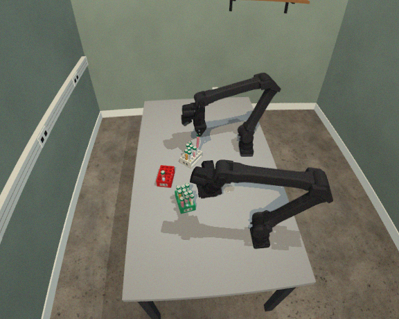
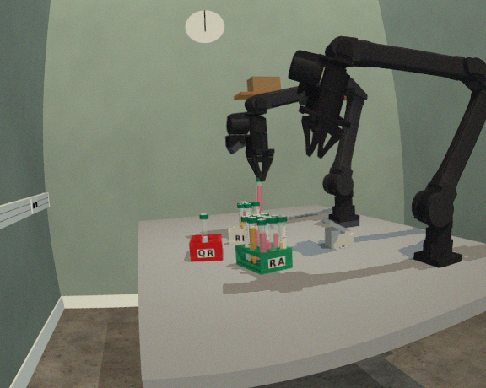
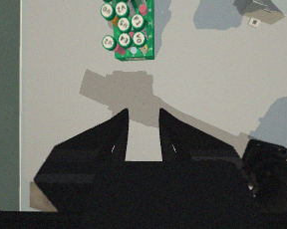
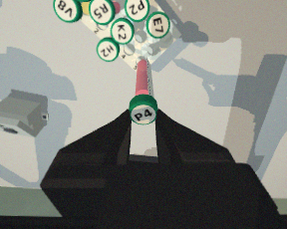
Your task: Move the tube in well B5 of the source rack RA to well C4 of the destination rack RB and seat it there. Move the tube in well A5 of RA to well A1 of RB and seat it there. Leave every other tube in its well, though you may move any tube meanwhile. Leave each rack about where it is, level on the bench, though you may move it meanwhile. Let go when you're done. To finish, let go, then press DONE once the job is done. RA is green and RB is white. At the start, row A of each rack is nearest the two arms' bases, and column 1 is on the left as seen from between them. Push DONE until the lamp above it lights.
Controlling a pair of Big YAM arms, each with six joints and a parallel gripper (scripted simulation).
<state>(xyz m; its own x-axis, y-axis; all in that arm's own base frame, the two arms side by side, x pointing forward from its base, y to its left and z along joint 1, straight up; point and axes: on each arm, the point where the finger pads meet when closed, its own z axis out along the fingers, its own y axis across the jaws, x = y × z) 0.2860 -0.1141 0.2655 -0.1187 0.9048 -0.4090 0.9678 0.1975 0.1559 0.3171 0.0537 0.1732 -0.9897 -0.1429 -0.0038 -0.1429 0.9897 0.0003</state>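
Currently: R gripper [image 1: 200, 134] [image 2: 261, 179] [image 4: 143, 114], clenched on pink tube [image 1: 197, 141] [image 2: 259, 196] [image 4: 143, 80]; L gripper [image 2: 315, 156] [image 3: 144, 110], part-open, nothing held. Risk: tilt, w/ neighbouring caps snagging it.

Two matching robot arms, left [image 1: 271, 177] [image 2: 411, 61] and right [image 1: 230, 91] [image 2: 276, 98], both matte black, consist of thick straight links joined by rounded, drum-like joints above small blocky feet. Each wrist bears a stubby cylindrical housing and a boxy body ending in two dark, tapering fingers [image 2: 309, 137], angular outside and narrow at the tips, with short pale glints inside the left pair.
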